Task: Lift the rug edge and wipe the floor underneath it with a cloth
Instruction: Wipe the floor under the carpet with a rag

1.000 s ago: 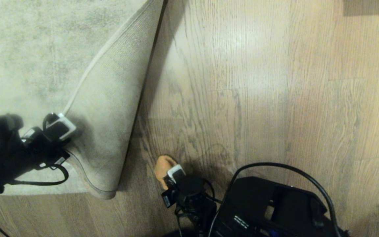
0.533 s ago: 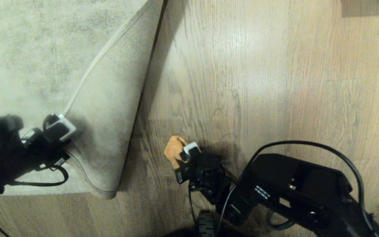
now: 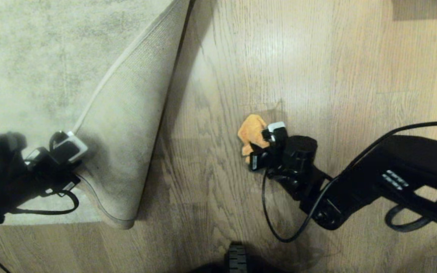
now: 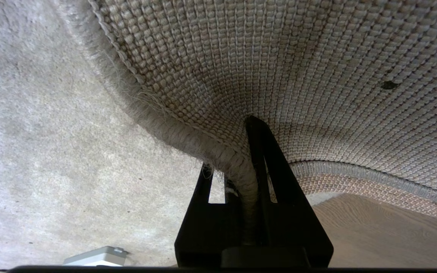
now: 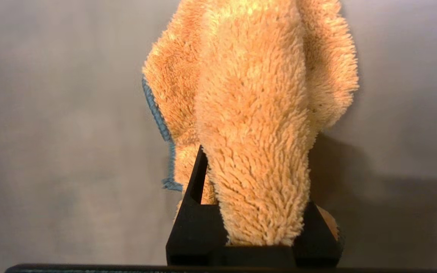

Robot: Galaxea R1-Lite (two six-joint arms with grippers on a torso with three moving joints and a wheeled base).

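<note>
The rug fills the left of the head view, its corner folded back so the paler woven backing faces up. My left gripper is shut on the rug edge, the bound border pinched between its black fingers. The bared floor lies to the right of the fold. My right gripper is shut on the fluffy orange cloth, which bulges out past the jaws with a teal trim and rests against the floor.
The right arm and its looping cable stretch across the lower right. A black wheel shows at the bottom edge. A dark patch sits at the top right corner. Open wood planks spread to the right.
My right gripper has carried the cloth away from me and to the right over the bared floor. The left gripper and the folded rug corner have stayed still.
</note>
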